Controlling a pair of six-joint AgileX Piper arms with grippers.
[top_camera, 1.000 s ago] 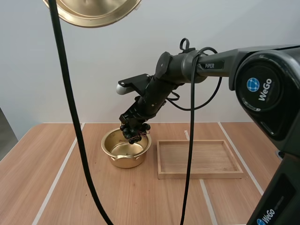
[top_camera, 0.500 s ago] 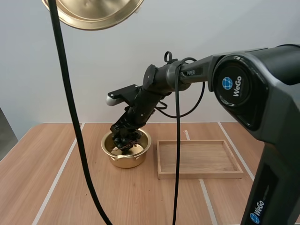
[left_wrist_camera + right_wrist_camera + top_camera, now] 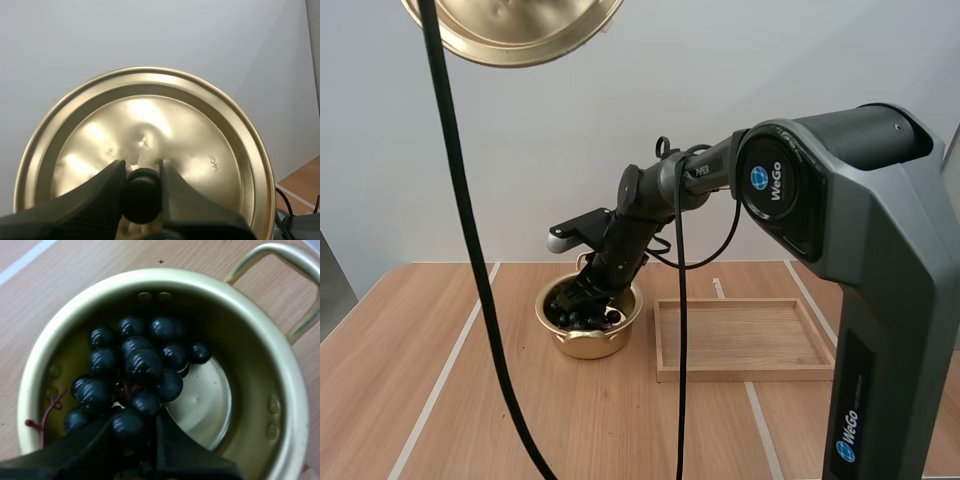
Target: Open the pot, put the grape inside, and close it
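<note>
**Right jaws pinching the grapes down in the pot; left jaws clamped on the lid knob**

Right gripper [image 3: 132, 427]: fingers are sitting a narrow gap apart, nipping the near end of the bunch of grapes [image 3: 135, 370]. They are not letting go yet. Past the tips, the bunch is lying across the floor of the gold pot [image 3: 280, 405], well below the rim, with a red stem trailing toward the wall.

Left gripper [image 3: 141, 170]: fingers are squeezing the black knob [image 3: 141, 197] and holding the gold lid [image 3: 200, 130] up, face-on to its camera.

Change: over the last second the right arm has been dropping. The bunch was hanging above the rim, then at rim level, and is now inside. The lid is staying parked high up on the left.

My read: placement is basically done. Remaining steps are opening the fingers, backing out, then bringing the lid down.

Views: the high view is giving layout, with the pot on the table [image 3: 450, 400] just left of the wooden tray [image 3: 745, 340]. The right arm is covering the pot's inside there, so the right wrist view is resolving the bunch and the finger gap. The high view is catching the lid's edge aloft, and the left wrist view is supplying the grip on the knob.
</note>
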